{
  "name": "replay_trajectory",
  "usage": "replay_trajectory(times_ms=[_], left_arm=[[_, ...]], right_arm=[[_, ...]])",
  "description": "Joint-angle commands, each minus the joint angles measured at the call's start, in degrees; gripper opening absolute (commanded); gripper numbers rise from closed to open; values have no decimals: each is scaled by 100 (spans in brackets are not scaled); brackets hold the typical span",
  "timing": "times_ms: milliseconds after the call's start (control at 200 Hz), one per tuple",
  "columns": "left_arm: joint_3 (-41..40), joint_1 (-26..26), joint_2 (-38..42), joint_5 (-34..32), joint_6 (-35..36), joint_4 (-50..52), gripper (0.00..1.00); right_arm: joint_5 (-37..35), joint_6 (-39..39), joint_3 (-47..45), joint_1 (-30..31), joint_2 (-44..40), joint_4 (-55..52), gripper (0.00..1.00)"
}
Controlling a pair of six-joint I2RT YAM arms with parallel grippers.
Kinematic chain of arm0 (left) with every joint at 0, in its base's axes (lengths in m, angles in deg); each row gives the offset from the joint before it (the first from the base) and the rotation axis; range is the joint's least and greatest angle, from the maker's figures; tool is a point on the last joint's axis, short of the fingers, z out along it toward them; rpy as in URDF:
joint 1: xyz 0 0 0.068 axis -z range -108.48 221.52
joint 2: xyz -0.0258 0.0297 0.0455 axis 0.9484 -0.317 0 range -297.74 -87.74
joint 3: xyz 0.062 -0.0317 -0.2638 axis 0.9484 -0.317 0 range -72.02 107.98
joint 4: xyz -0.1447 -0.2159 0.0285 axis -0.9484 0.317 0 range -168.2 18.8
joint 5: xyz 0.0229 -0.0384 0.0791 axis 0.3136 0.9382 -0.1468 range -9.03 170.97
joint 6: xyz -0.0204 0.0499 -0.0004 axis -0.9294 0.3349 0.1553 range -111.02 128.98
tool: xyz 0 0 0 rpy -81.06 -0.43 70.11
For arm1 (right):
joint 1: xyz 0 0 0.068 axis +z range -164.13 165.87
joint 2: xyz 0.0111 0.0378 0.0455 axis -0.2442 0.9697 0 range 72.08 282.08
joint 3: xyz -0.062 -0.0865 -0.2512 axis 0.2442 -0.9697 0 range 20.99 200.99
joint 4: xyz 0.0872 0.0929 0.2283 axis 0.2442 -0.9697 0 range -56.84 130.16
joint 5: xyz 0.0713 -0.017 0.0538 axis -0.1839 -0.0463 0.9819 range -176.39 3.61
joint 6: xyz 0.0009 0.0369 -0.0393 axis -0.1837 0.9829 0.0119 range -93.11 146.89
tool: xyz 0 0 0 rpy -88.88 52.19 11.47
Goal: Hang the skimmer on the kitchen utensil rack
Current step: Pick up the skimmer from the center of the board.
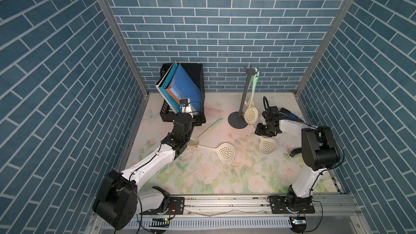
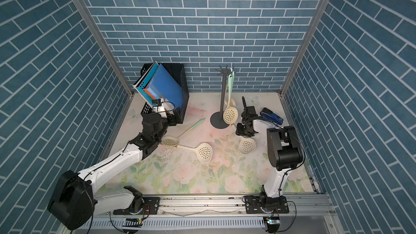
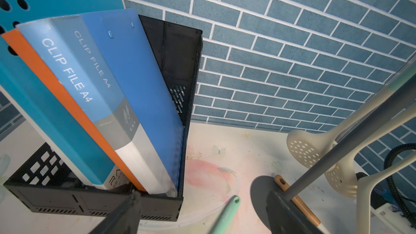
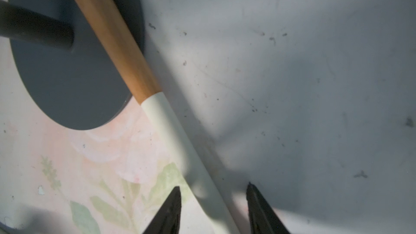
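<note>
- Top views: the skimmer (image 1: 267,146) you are after lies on the floral table (image 1: 202,176). Its bowl is on the near side, and its handle runs up to the round foot of the kitchen utensil rack (image 1: 246,93).
- The right gripper (image 1: 262,129) sits low over that handle.
- Hanging skimmers already occupy some hooks. A cream skimmer (image 1: 226,153) and a mint-handled skimmer (image 1: 211,126) lie loose mid-table, apart from your target.
- Left wrist: the left gripper (image 3: 202,194) is spread wide with nothing in it, just beside the black file box (image 3: 175,48). The rack pole stands off to one side of it. Best leave this arm parked.
- Right wrist: the fingertips straddle the cream part of the handle, with a sliver of table showing on each side. The jaws are partly apart and not gripping yet. The wooden end rests on the rack's base.
- For the step in hand: the handle crosses the jaws at a slant, so square the wrist and centre the handle before you close.
- Lift straight up first so the wooden end clears the base without nudging the rack. Expect the bowl end to hang heavy.
</note>
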Motion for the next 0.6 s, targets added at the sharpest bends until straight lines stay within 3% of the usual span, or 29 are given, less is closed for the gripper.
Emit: replay_trajectory(times_ms=[0, 240, 425, 595], left_arm=[[-65, -49, 68, -1, -39, 44, 92], [-46, -57, 14, 96, -79, 27, 93], [-2, -56, -25, 128, -86, 56, 93], [6, -64, -17, 133, -86, 75, 93]], right_arm=[[-161, 113, -22, 39, 286, -370, 39], [-256, 234, -141, 43, 346, -388, 24], [-306, 306, -251, 41, 402, -451, 0], [-475, 345, -454, 26, 192, -496, 0]])
